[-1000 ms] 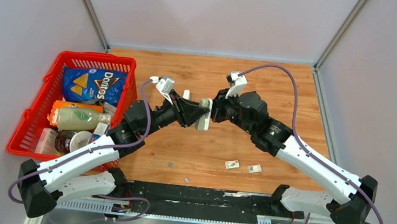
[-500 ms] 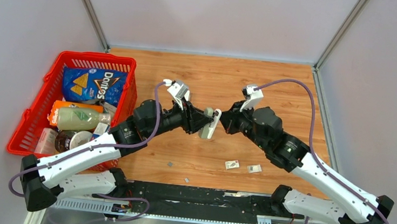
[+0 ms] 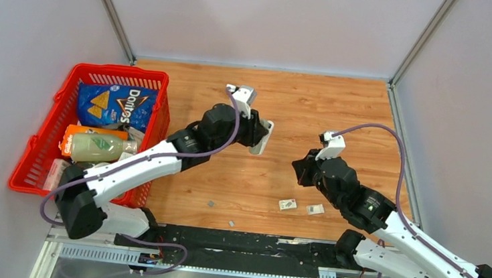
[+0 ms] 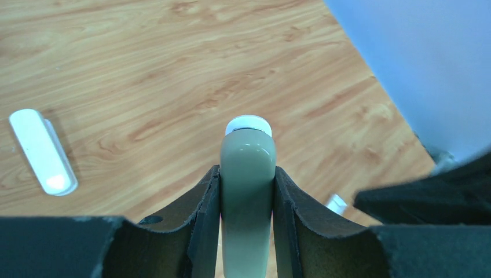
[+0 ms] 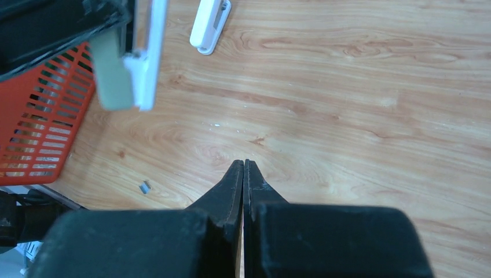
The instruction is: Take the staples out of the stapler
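My left gripper (image 3: 257,134) is shut on a pale green and white stapler (image 3: 261,138) and holds it above the middle of the table. In the left wrist view the stapler (image 4: 248,156) sits between the fingers (image 4: 202,202), white tip pointing away. It also shows in the right wrist view (image 5: 124,63). My right gripper (image 3: 299,165) is shut and empty (image 5: 243,167), apart from the stapler, to its right. Small silvery staples lie on the wood near the front: two pieces (image 3: 286,204) (image 3: 316,210) and smaller bits (image 3: 211,204) (image 3: 231,224). One staple bit (image 5: 144,186) shows in the right wrist view.
A red basket (image 3: 161,78) with a chip bag, a bottle and other goods stands at the left. A second, white stapler lies on the wood, also in the right wrist view (image 5: 209,23). Grey walls enclose the wooden table (image 3: 339,113).
The two grippers parted. My left gripper carried the stapler down and toward the far side. My right gripper drew back to the right and nearer.
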`<state>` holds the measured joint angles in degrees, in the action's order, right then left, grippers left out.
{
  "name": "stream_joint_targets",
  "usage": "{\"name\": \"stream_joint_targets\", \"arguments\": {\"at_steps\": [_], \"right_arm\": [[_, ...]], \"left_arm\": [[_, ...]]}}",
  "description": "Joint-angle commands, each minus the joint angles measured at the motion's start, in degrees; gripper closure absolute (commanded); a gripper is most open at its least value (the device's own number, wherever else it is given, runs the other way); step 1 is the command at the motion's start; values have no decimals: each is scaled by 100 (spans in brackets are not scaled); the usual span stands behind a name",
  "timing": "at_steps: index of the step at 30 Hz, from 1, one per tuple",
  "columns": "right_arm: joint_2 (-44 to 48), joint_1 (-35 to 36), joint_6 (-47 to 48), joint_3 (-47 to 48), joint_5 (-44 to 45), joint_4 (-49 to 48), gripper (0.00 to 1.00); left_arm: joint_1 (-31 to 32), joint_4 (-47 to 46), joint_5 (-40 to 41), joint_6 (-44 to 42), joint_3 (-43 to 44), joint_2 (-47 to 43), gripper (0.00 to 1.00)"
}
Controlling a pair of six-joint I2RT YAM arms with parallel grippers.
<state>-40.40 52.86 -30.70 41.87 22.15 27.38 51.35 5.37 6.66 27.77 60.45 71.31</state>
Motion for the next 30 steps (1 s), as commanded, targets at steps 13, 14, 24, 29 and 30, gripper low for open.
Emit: {"name": "stream_joint_targets", "arguments": {"at_steps": [13,14,24,29,30], "right_arm": [[-205,40,-446,-390,-896,-478,100],[-205,40,-428,-390,-932,-496,100],[-292,40,-244,-443,-1108,-593,96],[-319,40,-173,-442,-1160,-602,89],[-310,40,-173,-451,-1161,-602,87]], "left_arm": [[-968,1080,794,-351,2321,3273,100],[-1013,1133,793,-325,2471,3371,100],[-1602,1643,609,-52,3166,4497,100],[-1690,1959,565,9,3482,4901,87],[-1681,1994,565,1,3500,4936,84]]}}
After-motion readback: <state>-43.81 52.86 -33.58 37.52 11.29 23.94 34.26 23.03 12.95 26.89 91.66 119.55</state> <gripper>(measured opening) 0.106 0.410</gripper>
